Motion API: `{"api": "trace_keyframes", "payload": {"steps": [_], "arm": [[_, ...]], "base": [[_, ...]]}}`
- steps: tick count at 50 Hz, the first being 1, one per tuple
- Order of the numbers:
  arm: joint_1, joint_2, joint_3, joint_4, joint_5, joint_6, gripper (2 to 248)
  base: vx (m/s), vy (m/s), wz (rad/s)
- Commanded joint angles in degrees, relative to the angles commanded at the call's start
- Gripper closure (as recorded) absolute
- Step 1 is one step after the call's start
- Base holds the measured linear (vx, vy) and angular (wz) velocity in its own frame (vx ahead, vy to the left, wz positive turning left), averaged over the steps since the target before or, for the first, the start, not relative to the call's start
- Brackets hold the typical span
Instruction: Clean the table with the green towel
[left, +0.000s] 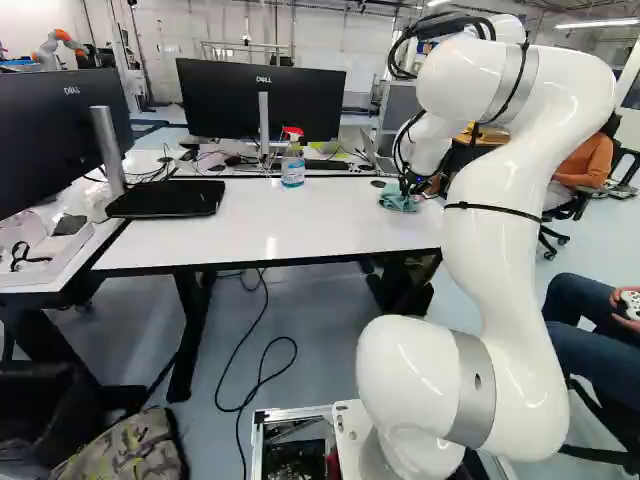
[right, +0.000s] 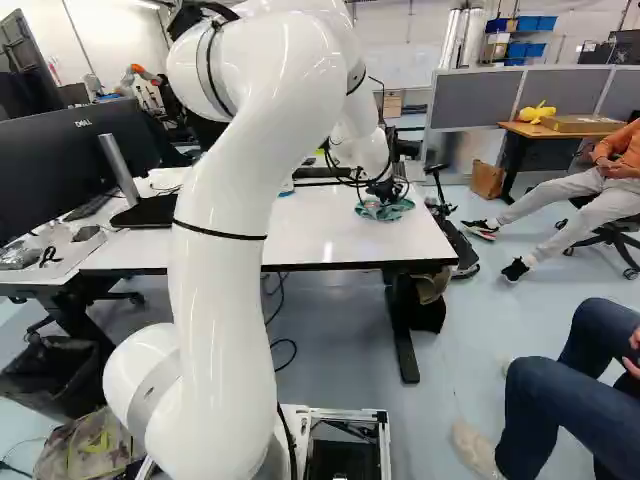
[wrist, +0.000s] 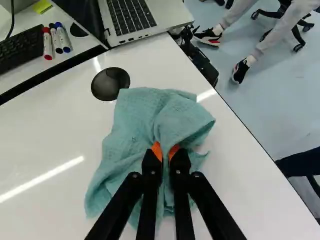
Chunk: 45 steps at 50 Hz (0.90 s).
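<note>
The claw (right: 388, 188) clamps a fold of the green towel (wrist: 132, 120), which lies on the bench (wrist: 45, 145). Wrist view only: three marker pens (wrist: 55, 40), claw's 10–11 o'clock. Left base view: unobstructed spray bottle (left: 292, 172), towel's 10 o'clock.

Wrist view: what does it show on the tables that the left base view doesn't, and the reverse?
Wrist view only: three markers.
Left base view only: spray bottle and two large monitors.
Both: green towel, tool at it, white table. The grip on the towel reads clearly only in the wrist view.
</note>
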Motion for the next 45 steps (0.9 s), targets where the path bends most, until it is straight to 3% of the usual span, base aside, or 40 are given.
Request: {"api": "trace_keyframes", "payload": {"steps": [26, 45], "arm": [[3.27, 2.92, 3.94, 0.00, 0.00, 0.00, 216], [5.37, 0.15, 0.20, 0.00, 0.00, 0.00, 216]], "base": [[0.000, 0.000, 0.000], [0.000, 0.000, 0.000]]}}
